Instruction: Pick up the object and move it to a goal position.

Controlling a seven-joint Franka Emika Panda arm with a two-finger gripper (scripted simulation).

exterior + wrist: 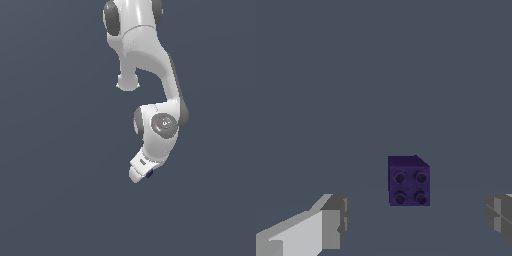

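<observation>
The object is a small dark purple cube with four studs on one face, resting on the flat grey floor. In the wrist view it lies between and a little ahead of my two fingers, which stand wide apart and touch nothing. My gripper is open. In the exterior view the white arm reaches down with the gripper low over the floor, and only a sliver of the object shows at the hand's edge, on the exterior view's right.
A plain grey floor fills both views. The arm's upper links rise toward the top of the exterior view.
</observation>
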